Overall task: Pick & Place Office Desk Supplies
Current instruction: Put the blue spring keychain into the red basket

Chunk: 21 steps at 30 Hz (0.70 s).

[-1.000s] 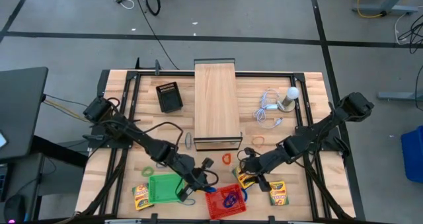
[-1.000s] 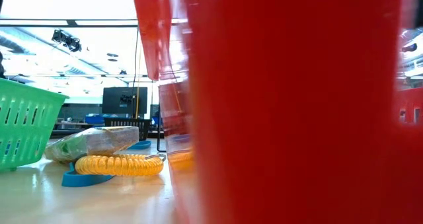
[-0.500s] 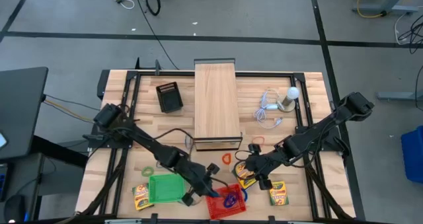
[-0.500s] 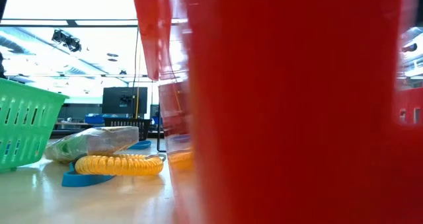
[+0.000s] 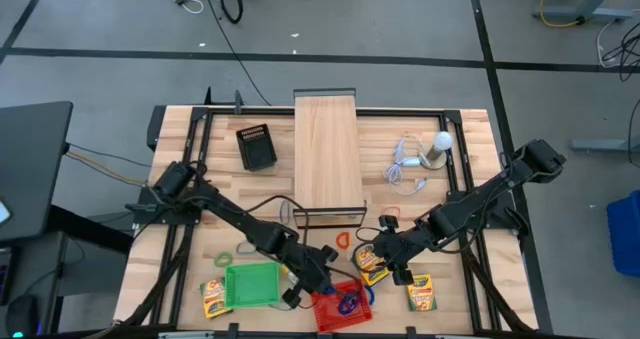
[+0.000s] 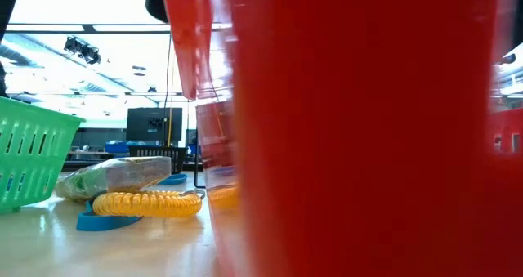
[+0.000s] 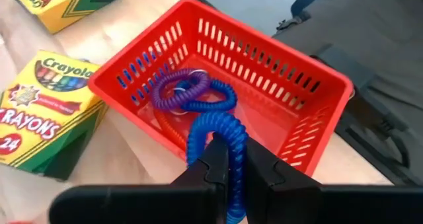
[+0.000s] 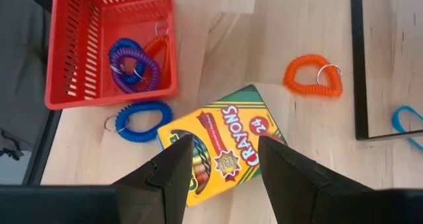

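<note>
A red basket (image 5: 340, 311) stands at the table's near edge with a purple loop (image 7: 180, 92) and an orange loop (image 7: 166, 123) inside. My left gripper (image 5: 316, 279) is at the basket's left rim, shut on a blue coil loop (image 7: 218, 128). My right gripper (image 5: 377, 259) is open just above a yellow-and-green crayon box (image 8: 221, 141) that lies flat on the table right of the basket. Its fingers stand over two sides of the box, and I cannot tell whether they touch it. My left gripper pinches one strand of the blue coil loop (image 7: 228, 159) between its two fingers (image 7: 213, 164). The fingers slant down from the table's left toward the red basket. The rest of the loop sticks out past the fingertips, over the basket's wall (image 7: 149, 121).
A green basket (image 5: 250, 284) stands left of the red one. More crayon boxes (image 5: 213, 297) (image 5: 422, 292) lie near the front edge. Loose loops: blue (image 8: 142, 121), orange (image 8: 314, 75), red (image 5: 343, 239), green (image 5: 224, 257). A long wooden box (image 5: 327, 159) and a white bulb (image 5: 440, 144) are farther back.
My left gripper, still shut on the blue coil loop, has stayed near the red basket's rim, and has sunk and tipped downward. My right gripper has stayed over the crayon box.
</note>
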Each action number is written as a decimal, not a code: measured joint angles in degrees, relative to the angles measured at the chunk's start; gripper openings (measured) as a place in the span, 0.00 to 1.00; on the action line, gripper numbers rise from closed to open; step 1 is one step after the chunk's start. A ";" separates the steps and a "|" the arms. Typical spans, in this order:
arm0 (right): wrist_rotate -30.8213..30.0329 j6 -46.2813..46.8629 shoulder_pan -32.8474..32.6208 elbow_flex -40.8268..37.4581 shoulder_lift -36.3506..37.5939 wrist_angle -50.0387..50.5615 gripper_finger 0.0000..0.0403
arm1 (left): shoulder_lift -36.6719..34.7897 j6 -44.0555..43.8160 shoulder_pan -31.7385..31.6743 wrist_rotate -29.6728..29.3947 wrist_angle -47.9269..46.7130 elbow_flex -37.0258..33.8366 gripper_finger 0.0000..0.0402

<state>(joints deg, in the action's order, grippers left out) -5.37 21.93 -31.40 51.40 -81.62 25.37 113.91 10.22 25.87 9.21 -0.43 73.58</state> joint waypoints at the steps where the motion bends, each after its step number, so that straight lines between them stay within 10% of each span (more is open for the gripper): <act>1: 0.00 -0.02 0.00 0.00 0.00 -0.09 0.44 | 0.00 -0.12 -0.02 0.08 0.02 0.00 0.05; 21: -0.44 -0.15 0.00 0.00 -0.02 -0.25 0.44 | 0.00 -0.66 -0.04 -2.97 0.53 0.00 0.39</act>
<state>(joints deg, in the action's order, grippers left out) -5.80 21.78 -31.40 51.40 -81.65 25.12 113.91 9.56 25.82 6.24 0.10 73.58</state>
